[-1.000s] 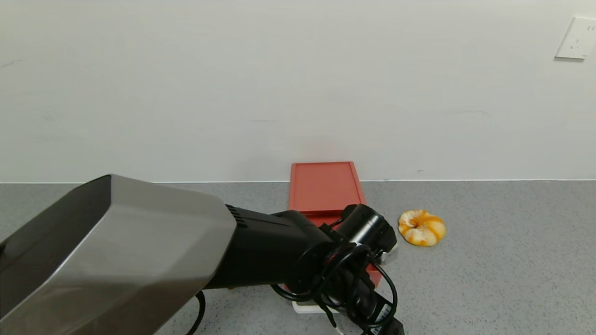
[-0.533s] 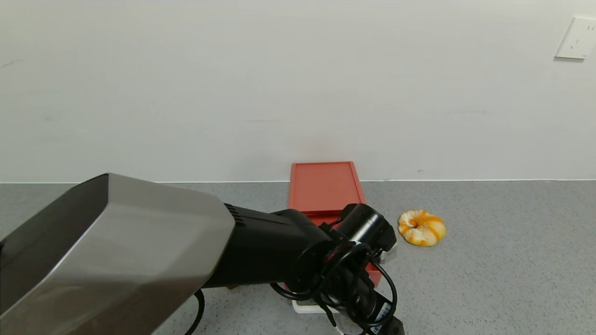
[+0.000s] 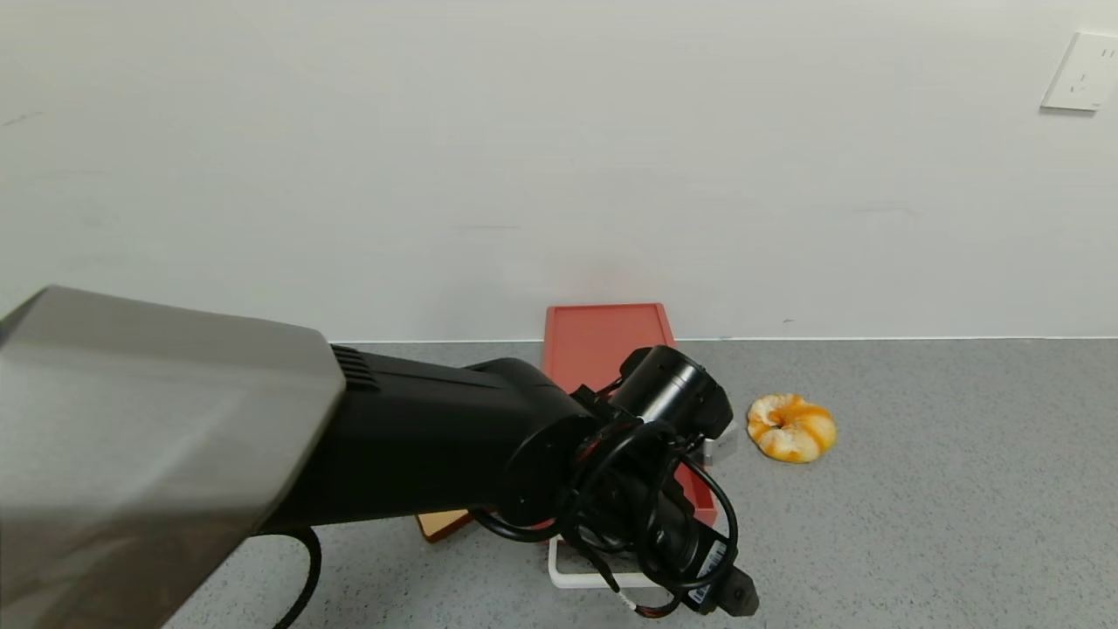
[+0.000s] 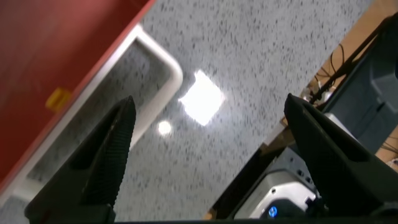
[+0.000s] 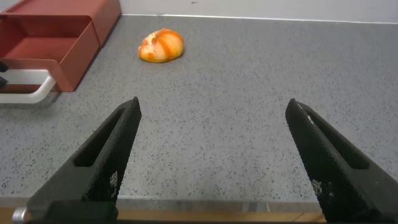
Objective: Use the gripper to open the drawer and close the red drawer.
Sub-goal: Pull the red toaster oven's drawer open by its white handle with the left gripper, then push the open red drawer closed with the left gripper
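Locates the drawer [image 3: 607, 336] on the grey counter [image 3: 917, 489], backed against the wall, with its tray drawn out toward the robot and the white handle [image 3: 572, 577] leading. Judges the opening step largely done and the closing step not yet begun. Places the left gripper [image 4: 208, 112] just above and in front of that handle, fingers spread wide and holding nothing; reads this as a release posture, with the handle [image 4: 155, 53] just off the left finger rather than between the two. Places the right gripper [image 5: 212, 106] higher up and level, well apart from the drawer [image 5: 56, 37], fingers likewise spread and empty, apparently parked out of the way. Records a curled bread roll to the right of the drawer and a toast slice [image 3: 441, 522] partly hidden under the left arm. Compared with a second ago, finds the left arm raised a little, uncovering more of the handle and the toast; drawer and roll unmoved.
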Available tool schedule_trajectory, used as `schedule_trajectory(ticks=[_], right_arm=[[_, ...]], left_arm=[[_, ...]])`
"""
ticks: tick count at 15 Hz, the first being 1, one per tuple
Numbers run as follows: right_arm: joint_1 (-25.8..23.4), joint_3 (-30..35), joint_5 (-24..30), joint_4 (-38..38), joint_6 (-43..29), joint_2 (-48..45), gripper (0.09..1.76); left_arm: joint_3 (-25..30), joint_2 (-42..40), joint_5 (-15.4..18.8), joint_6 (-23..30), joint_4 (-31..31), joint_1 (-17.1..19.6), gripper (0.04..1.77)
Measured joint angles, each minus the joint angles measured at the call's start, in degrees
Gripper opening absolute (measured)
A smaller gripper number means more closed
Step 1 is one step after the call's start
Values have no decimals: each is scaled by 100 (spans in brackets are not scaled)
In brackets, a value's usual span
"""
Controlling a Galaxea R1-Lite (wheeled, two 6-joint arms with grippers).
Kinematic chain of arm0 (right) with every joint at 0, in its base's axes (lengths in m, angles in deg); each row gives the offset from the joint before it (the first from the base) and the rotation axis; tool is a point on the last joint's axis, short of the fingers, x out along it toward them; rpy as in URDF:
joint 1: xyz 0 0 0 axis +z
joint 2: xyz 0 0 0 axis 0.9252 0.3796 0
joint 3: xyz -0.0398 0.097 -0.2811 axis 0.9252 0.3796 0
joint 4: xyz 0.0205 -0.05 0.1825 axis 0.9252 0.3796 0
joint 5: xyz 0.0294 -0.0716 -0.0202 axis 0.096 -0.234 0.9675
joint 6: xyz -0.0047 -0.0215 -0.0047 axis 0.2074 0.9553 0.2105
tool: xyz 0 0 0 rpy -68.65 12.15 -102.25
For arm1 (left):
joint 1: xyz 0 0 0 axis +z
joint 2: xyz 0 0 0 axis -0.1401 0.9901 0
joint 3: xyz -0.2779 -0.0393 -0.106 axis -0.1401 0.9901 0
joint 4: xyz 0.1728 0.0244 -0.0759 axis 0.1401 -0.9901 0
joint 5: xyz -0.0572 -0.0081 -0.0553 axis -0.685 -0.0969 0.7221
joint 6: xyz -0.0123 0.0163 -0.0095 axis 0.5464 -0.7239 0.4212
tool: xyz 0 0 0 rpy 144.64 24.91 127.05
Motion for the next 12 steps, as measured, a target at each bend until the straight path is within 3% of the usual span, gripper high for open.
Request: schedule_trajectory(ticks=[4, 12], right_arm=[[0, 0, -5, 2, 2, 0, 171], [0, 0, -2, 0, 2, 0, 171]], left_arm=[[-33, -377, 5, -5, -256, 177, 172], [74, -1107, 40, -38, -308, 1128, 172]])
